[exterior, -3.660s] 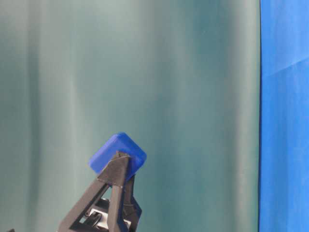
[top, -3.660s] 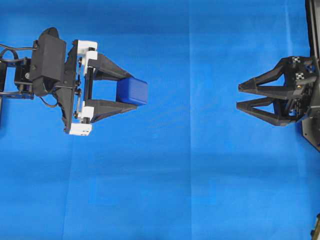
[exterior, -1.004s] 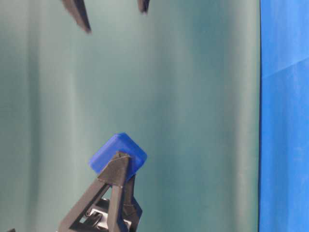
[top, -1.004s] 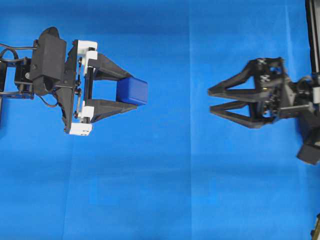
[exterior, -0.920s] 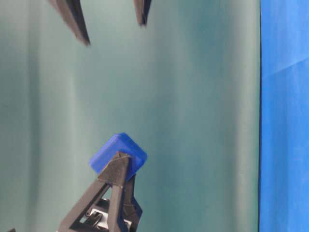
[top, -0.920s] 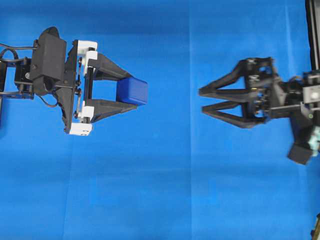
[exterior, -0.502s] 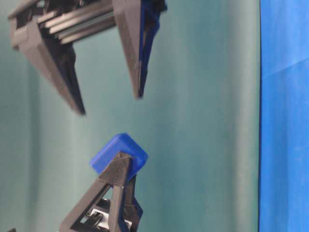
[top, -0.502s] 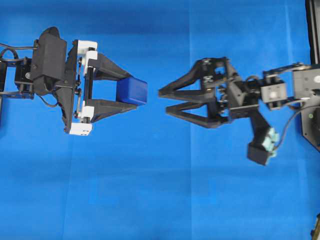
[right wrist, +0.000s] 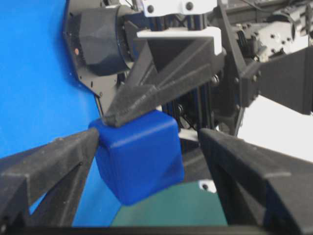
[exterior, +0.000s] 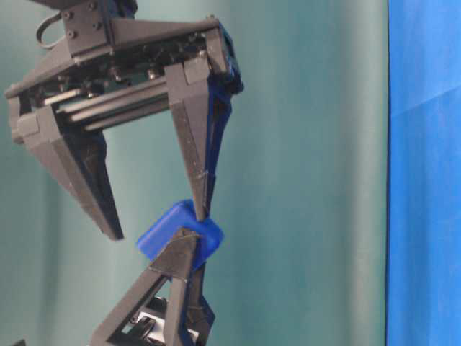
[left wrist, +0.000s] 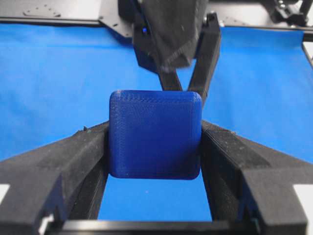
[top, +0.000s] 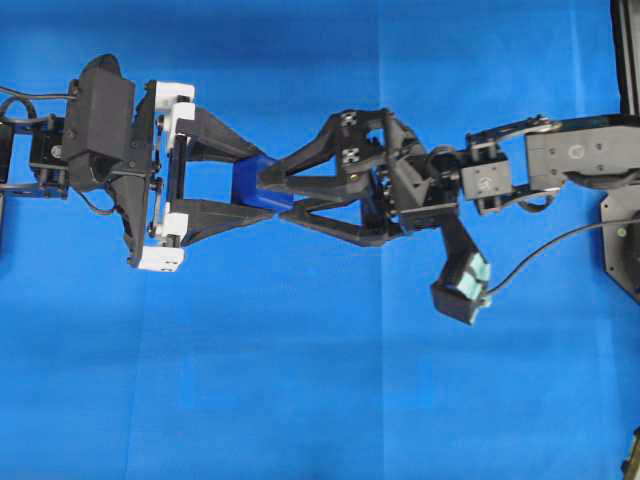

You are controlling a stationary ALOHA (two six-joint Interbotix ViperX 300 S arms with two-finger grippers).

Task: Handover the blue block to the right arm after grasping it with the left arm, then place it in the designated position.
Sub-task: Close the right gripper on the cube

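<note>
Fingers (left wrist: pixel 73 156) of the white-mounted left arm (top: pixel 100 150) pinch the small dark-blue rounded block (left wrist: pixel 155 134); beyond, the teal-trimmed right arm's (top: pixel 560 160) 2 fingers (right wrist: pixel 49 156) stand spread around it, 1 touching. Early release could drop it.

Matt, finely ribbed plastic blue block (left wrist: pixel 154 134); rough black foam-like fingers (left wrist: pixel 73 156); smooth blue cloth (top: pixel 300 380).

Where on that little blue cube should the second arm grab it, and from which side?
Judging by its pose, on the blue block's two free faces, coming head-on from opposite the left end effector, whose fingers already cover the other pair. The right end effector straddles it open.
</note>
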